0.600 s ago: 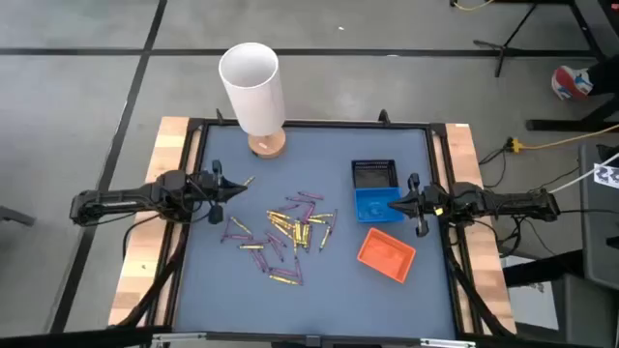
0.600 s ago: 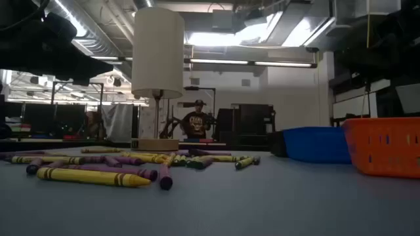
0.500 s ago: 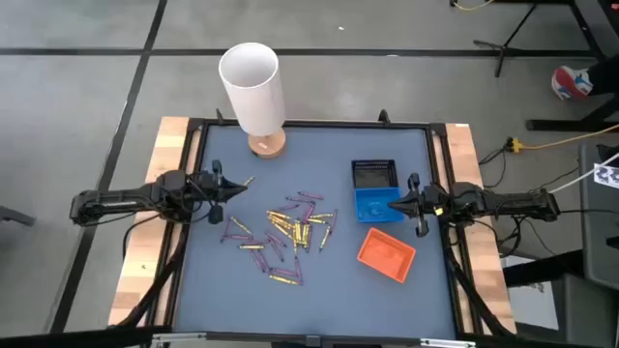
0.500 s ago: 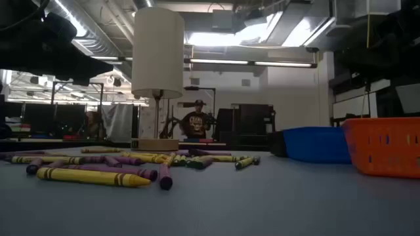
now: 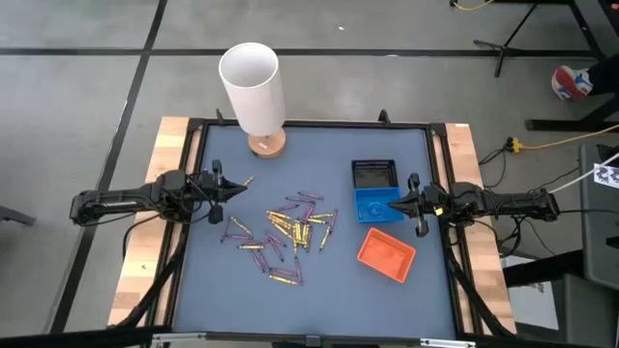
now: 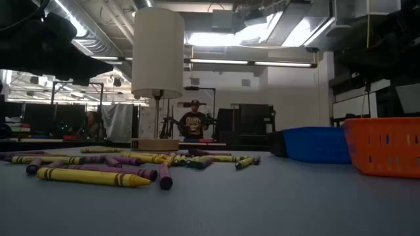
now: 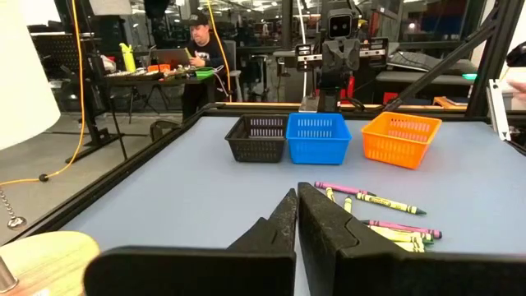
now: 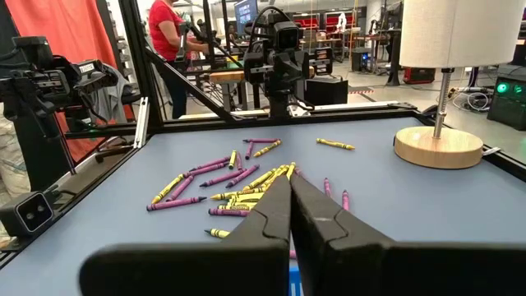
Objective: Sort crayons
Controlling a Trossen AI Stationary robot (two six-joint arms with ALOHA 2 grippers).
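Note:
Yellow and purple crayons (image 5: pixel 285 232) lie scattered flat on the blue-grey table top at its middle; they also show in the low view (image 6: pixel 98 172), the left wrist view (image 7: pixel 386 218) and the right wrist view (image 8: pixel 234 182). One yellow crayon (image 5: pixel 248 181) lies apart near my left gripper. My left gripper (image 5: pixel 235 188) hovers shut and empty at the table's left side. My right gripper (image 5: pixel 394 205) hovers shut and empty at the right side, over the blue tray (image 5: pixel 377 206).
A black tray (image 5: pixel 373 175), the blue tray and an orange tray (image 5: pixel 386 254) sit on the table's right half. A white-shaded lamp (image 5: pixel 253 89) on a wooden base (image 5: pixel 267 145) stands at the far edge. A person (image 6: pixel 193 123) stands in the room beyond.

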